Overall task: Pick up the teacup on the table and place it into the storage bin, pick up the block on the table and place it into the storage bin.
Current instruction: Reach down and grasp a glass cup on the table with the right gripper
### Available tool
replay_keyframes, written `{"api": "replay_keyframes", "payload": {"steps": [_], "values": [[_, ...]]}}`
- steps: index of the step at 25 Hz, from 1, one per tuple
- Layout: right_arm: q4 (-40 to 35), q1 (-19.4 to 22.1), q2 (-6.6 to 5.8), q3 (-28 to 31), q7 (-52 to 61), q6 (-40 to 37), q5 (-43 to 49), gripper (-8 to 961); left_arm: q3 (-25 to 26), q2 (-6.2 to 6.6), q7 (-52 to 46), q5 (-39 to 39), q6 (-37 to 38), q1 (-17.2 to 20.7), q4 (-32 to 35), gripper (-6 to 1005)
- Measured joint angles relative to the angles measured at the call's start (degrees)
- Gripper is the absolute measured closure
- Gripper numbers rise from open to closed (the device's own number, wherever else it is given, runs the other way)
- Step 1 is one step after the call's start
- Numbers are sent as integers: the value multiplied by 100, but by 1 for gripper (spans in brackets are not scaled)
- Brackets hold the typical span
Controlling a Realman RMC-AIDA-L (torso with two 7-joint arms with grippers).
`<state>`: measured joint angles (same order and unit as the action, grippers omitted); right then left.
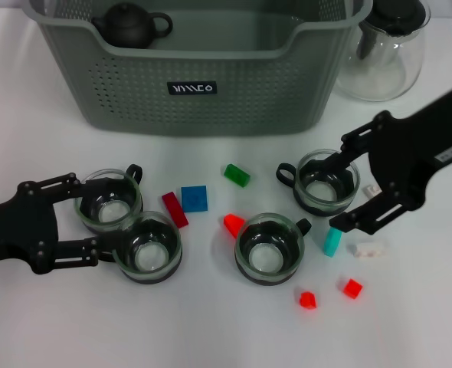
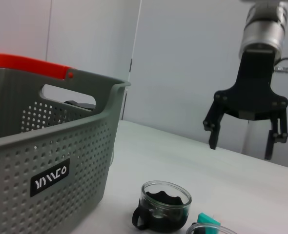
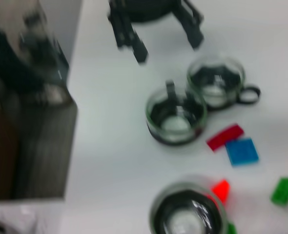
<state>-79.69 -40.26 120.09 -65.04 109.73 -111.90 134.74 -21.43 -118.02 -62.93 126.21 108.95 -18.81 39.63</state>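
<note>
**A:** Largest first: what lies beyond my pincers?

**B:** The storage bin (image 1: pixel 203 84), well ahead of both; a dark teapot (image 1: pixel 130 24) sits inside it, and a glass pitcher (image 1: pixel 387 50) stands beside it, ahead of the right gripper (image 1: pixel 339 190).

**A:** I read the right gripper as spread apart, one finger over the far rim of the right teacup (image 1: pixel 325 182), the other on its near side by the cyan block (image 1: pixel 332 241). Nothing is clamped.

**B:** Agreed. The left gripper (image 1: pixel 96 218) is likewise apart, its fingers straddling the far-left teacup (image 1: pixel 109 201), which touches a second teacup (image 1: pixel 147 247) just inside the near finger.

**A:** Risks, as I judge them?

**B:** Closing the left may catch both touching cups, or shove one aside. On the right, the lower finger could knock the cyan block or the white piece (image 1: pixel 368 249) nearby. Glass rims may slip from a narrow pinch.

**A:** Smallest items?

**B:** The blue block (image 1: pixel 194 198) and red block (image 1: pixel 174 208) lie between the two pincers, untouched.
</note>
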Motion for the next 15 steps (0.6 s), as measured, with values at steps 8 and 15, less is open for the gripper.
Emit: {"api": "replay_keyframes", "payload": {"steps": [8,15], "values": [[-181,-530,39,-1584,964,308,1145,147,2,-9,7,-35,-6,10,-51,158],[198,-375,41,-2185,1067,1104,1286,274,8,-45,26,-43,-129,5,-82,159]]}}
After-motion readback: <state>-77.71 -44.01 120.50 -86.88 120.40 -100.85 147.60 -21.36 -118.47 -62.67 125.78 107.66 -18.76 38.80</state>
